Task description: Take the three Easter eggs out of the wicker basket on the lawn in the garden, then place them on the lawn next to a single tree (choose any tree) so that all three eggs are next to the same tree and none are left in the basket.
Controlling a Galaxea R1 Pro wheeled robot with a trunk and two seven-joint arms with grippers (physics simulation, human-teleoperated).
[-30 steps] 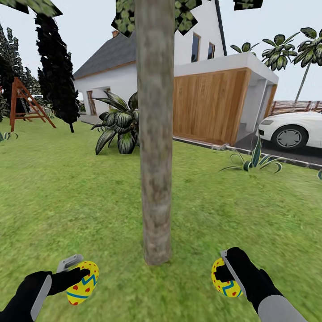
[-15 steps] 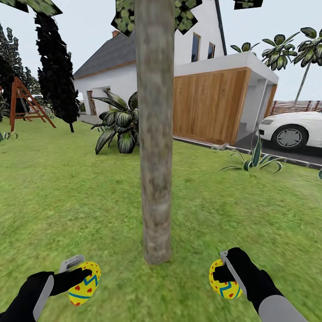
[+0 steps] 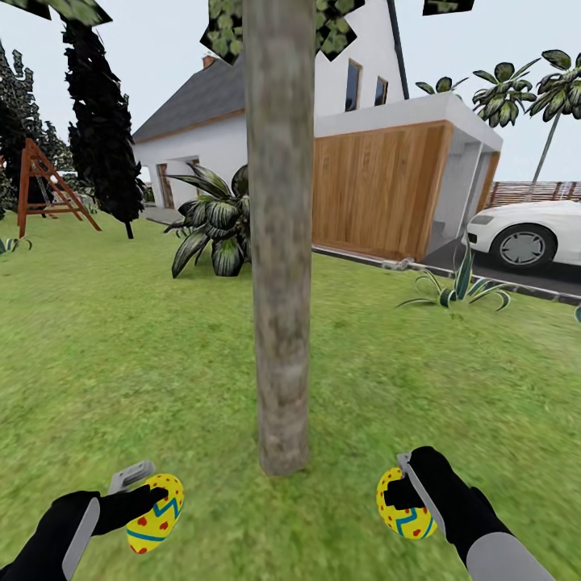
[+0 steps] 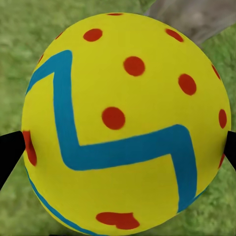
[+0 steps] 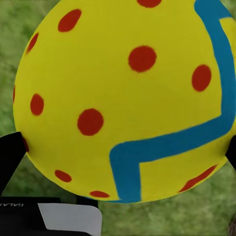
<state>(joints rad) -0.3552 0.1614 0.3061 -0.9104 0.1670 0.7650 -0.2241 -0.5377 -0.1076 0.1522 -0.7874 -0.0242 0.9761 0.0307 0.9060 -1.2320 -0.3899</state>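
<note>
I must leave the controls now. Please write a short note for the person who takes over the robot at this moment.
Left gripper: shut on a yellow egg, held low over the lawn, to the left of the tree trunk.
Right gripper: shut on a second egg, to the right of the same trunk.
Done: two eggs brought to the tree.
Left: set both down on the grass by the trunk base. The third egg and the basket are not in sight; fetch that egg afterwards.
</note>
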